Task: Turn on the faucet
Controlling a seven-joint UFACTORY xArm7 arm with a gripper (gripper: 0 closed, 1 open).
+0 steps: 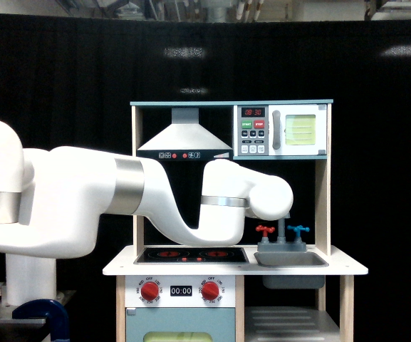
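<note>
The faucet [281, 239] stands at the back of the toy kitchen's sink [290, 259], a grey tap with a red cross handle [265, 230] on the exterior view's left and a blue one [299, 230] on the right. The top of its spout is hidden behind my arm's white wrist [269, 197], which hangs just above and a little left of the handles. No gripper fingers show; they are hidden behind the wrist. Nothing touches the handles.
The toy kitchen has a stovetop [191, 254] left of the sink, a range hood [184, 137] and a microwave [282, 130] above, and red knobs [150, 291] on its front. My arm's elbow spans the stove area. A wooden side post [323, 199] stands right of the faucet.
</note>
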